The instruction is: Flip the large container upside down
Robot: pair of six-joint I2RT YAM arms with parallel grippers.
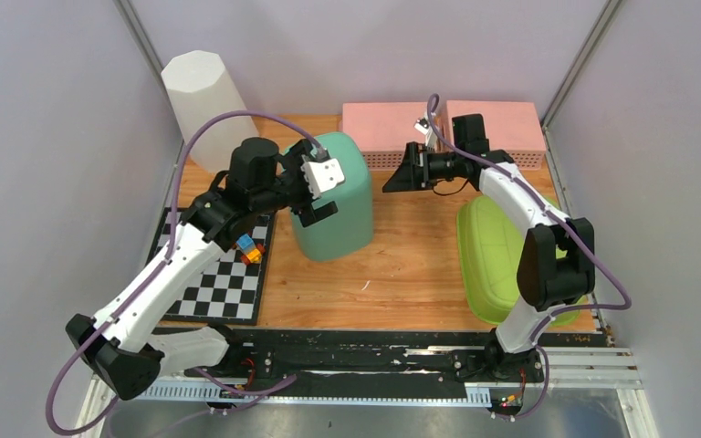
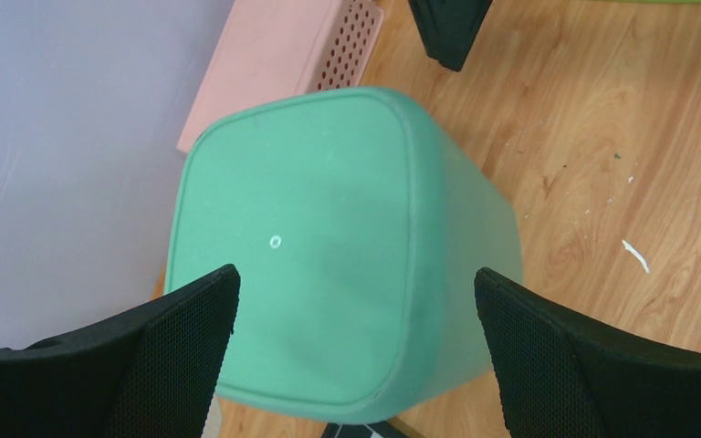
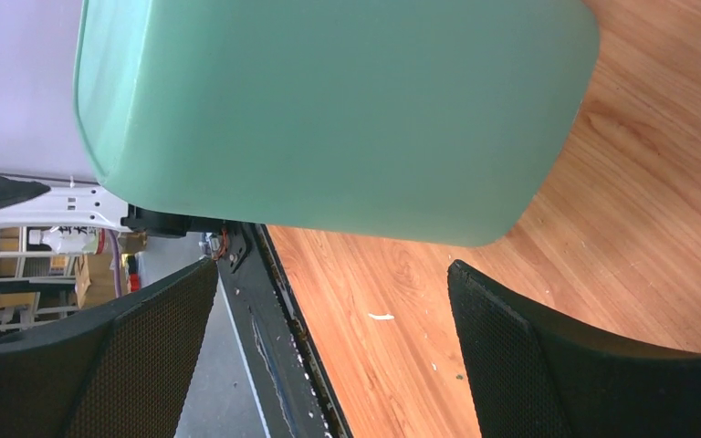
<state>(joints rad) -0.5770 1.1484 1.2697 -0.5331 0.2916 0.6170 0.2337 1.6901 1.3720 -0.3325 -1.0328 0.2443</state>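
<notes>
one green container (image 1: 347,205), base facing up

bright, even, diffuse light from above; shadows soft, faint; all three views sharp.

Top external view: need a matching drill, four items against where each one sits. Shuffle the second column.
Items
1. mint green container
2. lime green tub
3. checkerboard mat
4. white column

Places
A. far left corner, upright
B. right side, in front of the pink boxes
C. centre, closed face up
D. near left, small coloured blocks on it

Pairs: 1-C, 2-B, 3-D, 4-A
</notes>
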